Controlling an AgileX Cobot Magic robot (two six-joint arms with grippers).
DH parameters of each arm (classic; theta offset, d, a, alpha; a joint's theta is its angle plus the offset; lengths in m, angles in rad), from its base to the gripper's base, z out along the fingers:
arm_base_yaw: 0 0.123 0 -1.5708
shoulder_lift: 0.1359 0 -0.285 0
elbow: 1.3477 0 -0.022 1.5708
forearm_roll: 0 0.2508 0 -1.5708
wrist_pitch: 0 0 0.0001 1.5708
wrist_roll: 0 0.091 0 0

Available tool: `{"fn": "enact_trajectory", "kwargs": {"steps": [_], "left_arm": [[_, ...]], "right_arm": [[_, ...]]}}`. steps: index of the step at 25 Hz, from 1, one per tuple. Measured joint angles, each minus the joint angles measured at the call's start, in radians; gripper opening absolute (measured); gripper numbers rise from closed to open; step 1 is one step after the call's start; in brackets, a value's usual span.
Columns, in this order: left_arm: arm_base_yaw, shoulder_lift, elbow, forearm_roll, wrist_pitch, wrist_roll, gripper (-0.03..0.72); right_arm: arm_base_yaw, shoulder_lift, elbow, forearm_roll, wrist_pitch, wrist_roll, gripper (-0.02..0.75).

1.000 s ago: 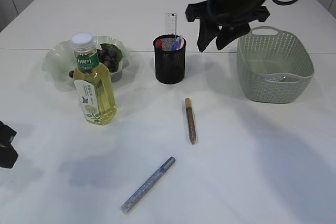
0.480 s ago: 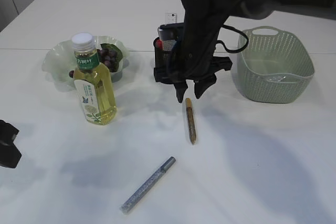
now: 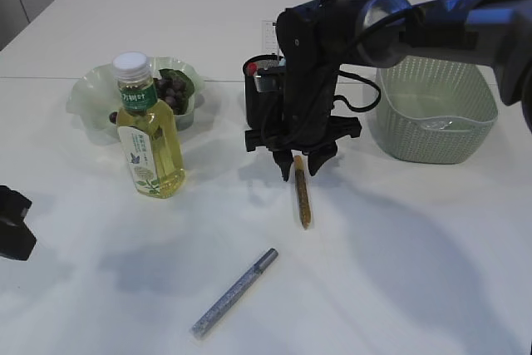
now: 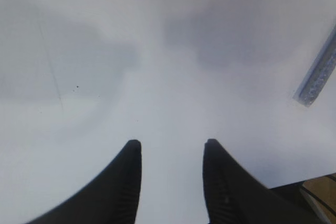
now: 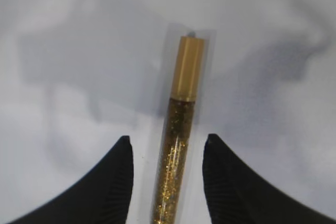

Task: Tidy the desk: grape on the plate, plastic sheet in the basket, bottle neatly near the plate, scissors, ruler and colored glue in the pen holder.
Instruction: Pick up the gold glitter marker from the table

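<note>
A: Where do we have our right gripper (image 3: 300, 169)?

B: Over the white tabletop (image 3: 416, 239), pointing down at the slim gold glitter glue tube (image 3: 301, 191). In the right wrist view its two black fingers (image 5: 116, 182) stand spread, one on each side of the tube (image 5: 178, 140), with a gap between each pad and the glue. So we are parted around it, not clamped.

A: And the tube itself?

B: It lies flat on the table, gold cap toward the black mesh pen holder (image 3: 262, 106), which stands just behind the gripper and is partly hidden by our arm.

A: The other glue?

B: The silver glitter glue tube (image 3: 234, 292) lies at a slant nearer the front edge, well apart from the gold one. Our left wrist view catches its end at the right border (image 4: 318, 74).

A: Our left gripper (image 4: 170, 156)?

B: Its fingers (image 4: 123, 187) are apart above bare table, holding nothing. In the exterior view it sits at the far left edge (image 3: 12, 226).

A: The rest?

B: The yellow drink bottle with the white cap (image 3: 146, 133) stands upright just in front of the pale green wavy plate (image 3: 87, 97), which carries dark grapes (image 3: 172, 89). The grey-green woven plastic basket (image 3: 436, 114) sits to the right, with a clear sheet faintly visible inside it.
</note>
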Motion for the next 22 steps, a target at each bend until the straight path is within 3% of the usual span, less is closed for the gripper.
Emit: {"fn": "enact_trajectory", "kwargs": {"steps": [18, 22], "left_arm": [[0.0, 0.0, 0.0, 0.0, -0.014, 0.0, 0.289], [0.0, 0.0, 0.0, -0.002, -0.016, 0.0, 0.289]], "right_arm": [[-0.011, 0.055, -0.002, 0.001, -0.034, 0.007, 0.347], [-0.012, 0.055, -0.002, 0.014, -0.038, 0.007, 0.267]]}}
